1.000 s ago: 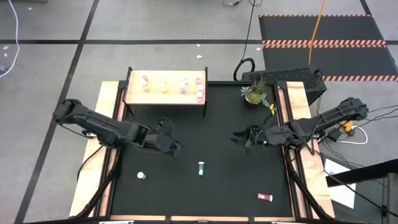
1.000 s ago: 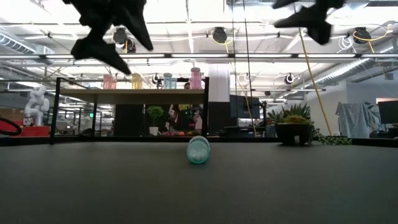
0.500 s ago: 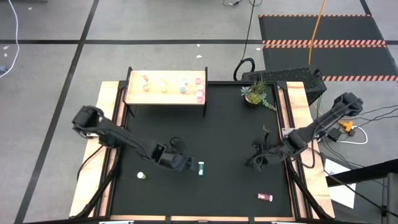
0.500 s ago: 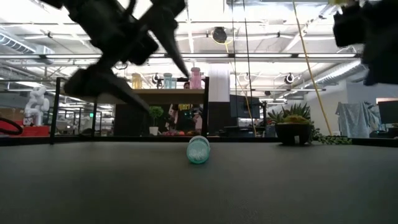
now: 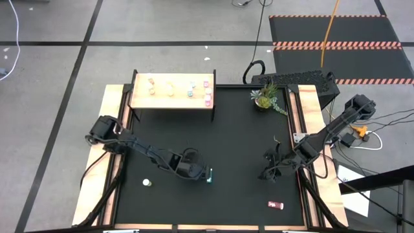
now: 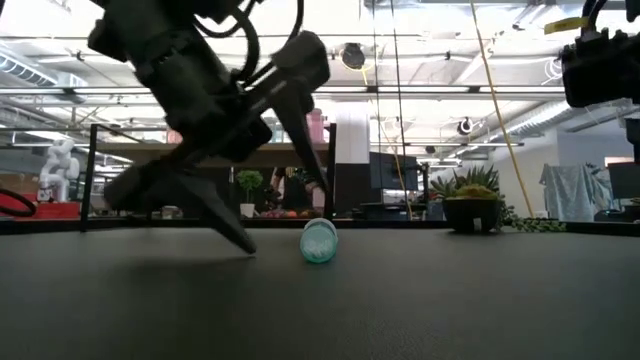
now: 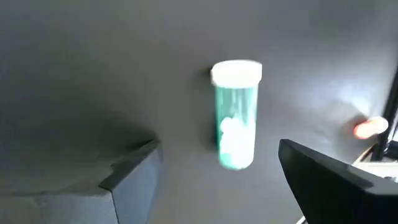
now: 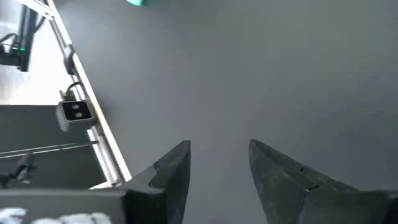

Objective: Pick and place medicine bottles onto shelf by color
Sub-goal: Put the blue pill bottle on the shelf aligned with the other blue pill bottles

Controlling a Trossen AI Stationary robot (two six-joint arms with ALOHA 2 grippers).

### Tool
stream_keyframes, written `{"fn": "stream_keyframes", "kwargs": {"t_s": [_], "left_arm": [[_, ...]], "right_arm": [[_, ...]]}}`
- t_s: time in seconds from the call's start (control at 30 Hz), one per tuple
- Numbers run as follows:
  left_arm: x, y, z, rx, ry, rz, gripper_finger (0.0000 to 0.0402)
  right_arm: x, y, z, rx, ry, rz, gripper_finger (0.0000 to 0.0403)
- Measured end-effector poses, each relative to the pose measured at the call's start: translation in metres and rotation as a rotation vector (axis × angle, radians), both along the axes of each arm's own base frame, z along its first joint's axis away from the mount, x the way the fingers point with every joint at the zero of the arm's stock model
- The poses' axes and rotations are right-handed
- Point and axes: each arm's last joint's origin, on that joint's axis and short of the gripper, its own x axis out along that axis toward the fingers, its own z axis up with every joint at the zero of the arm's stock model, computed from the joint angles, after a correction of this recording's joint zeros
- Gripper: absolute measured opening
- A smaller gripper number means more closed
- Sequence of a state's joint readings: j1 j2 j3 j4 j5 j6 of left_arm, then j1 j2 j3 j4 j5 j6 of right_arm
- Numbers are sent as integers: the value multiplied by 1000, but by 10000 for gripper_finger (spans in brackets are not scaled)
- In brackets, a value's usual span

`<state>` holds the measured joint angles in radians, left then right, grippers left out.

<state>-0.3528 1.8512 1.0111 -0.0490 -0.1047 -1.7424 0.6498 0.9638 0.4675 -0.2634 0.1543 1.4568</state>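
**A:** Where is your left gripper (image 5: 202, 173) right now?

**B:** Low over the black counter (image 5: 239, 136), near its middle front. Its fingers (image 7: 134, 180) are spread wide, and the teal bottle (image 5: 209, 175) lies on its side just ahead of them, in line with the gap. From the left wrist view you see the white cap pointing away from the gripper, the teal body toward it. Nothing is pinched; the bottle rests on the counter, apart from both fingers.

**A:** And from table height?

**B:** In the low view one finger tip (image 6: 235, 238) sits down at the counter surface just beside the teal bottle (image 6: 319, 241), the other finger angled above it.

**A:** What about your right gripper (image 5: 266, 173)?

**B:** It hangs over the right side of the counter, well apart from the teal bottle. Its fingers (image 8: 171, 171) stand apart with only bare counter between them; they hold nothing.

**A:** The other bottles?

**B:** A red bottle (image 5: 276, 205) lies on its side near the front right corner, in front of your right gripper. A small one showing a white cap (image 5: 147, 183) stands at the front left; you cannot tell its body color from above. On the shelf (image 5: 173, 100) at the back left stand several bottles in a loose row: pinkish ones at the left end, yellow next, teal ones, then pink ones (image 5: 207, 99) at the right end. A potted plant (image 5: 266, 98) sits at the back right.
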Motion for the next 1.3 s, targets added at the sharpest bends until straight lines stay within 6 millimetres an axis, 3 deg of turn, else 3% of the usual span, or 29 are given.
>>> {"fn": "stream_keyframes", "kwargs": {"t_s": [0.17,0.3,0.5,0.67,0.83,1.1,1.3], "left_arm": [[6,19,-2,-29,21,51,317],[15,33,4,-73,25,-27,313],[31,43,22,16,142,-97,270],[54,47,17,73,187,-215,229],[71,43,5,9,200,-234,222],[70,43,0,-28,251,-212,227],[68,44,-2,-19,281,-213,175]], "right_arm": [[-1,-1,-3,-13,7,7,154],[-2,-1,-4,-15,7,15,154],[-2,-1,-4,-17,10,46,154],[-2,-1,-4,-18,11,47,154],[-2,-1,-4,-17,12,46,154],[-2,0,-4,-13,11,47,154],[-2,-1,-4,-20,11,54,154]]}}
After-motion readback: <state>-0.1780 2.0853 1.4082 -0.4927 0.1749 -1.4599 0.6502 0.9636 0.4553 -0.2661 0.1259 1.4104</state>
